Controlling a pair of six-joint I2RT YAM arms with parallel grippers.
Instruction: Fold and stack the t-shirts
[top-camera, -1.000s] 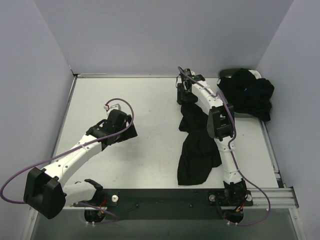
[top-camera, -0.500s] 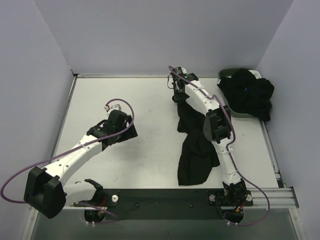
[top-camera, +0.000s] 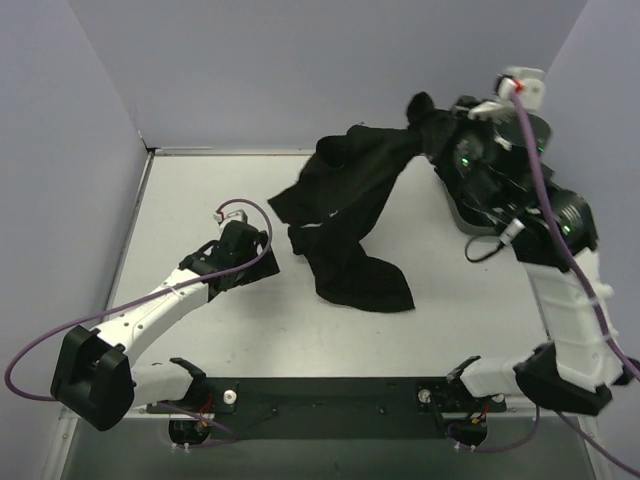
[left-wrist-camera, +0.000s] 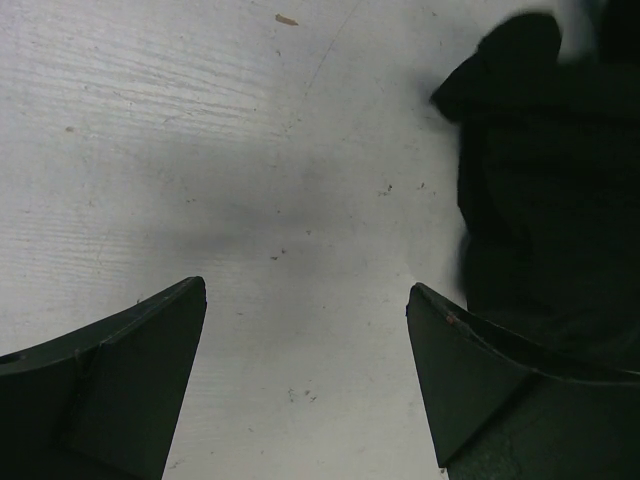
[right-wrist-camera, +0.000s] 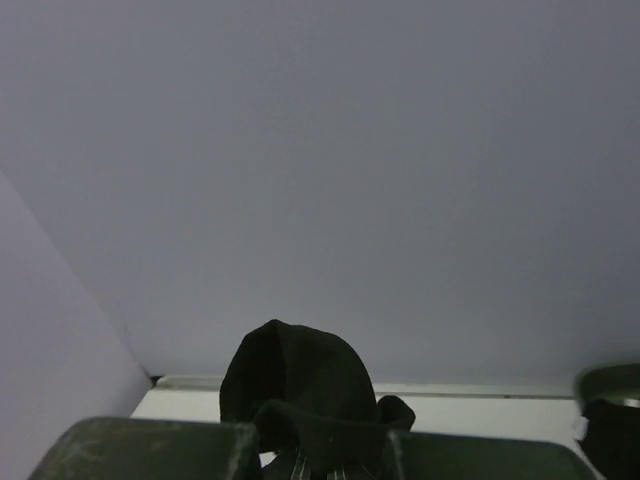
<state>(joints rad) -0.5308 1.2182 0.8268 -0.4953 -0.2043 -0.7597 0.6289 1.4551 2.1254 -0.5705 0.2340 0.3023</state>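
The black t-shirt hangs stretched in the air, one bunched end pinched high up near the back right and the rest trailing down and to the left in a loose, twisted band. Its lowest part lies crumpled on the tabletop, roughly in the middle and a little to the right. The right gripper holds that upper end: in the right wrist view its fingers are closed narrowly on a rounded knot of black cloth that pokes up between them against the pale wall. The right arm stands tall on its side of the tabletop, its wrist well above the surface. The left gripper is spread wide and holds nothing, its two dark fingers low over the bare, speckled tabletop. In the left wrist view an edge of the black t-shirt lies just beyond the right-hand finger, near it; I cannot tell whether they touch.
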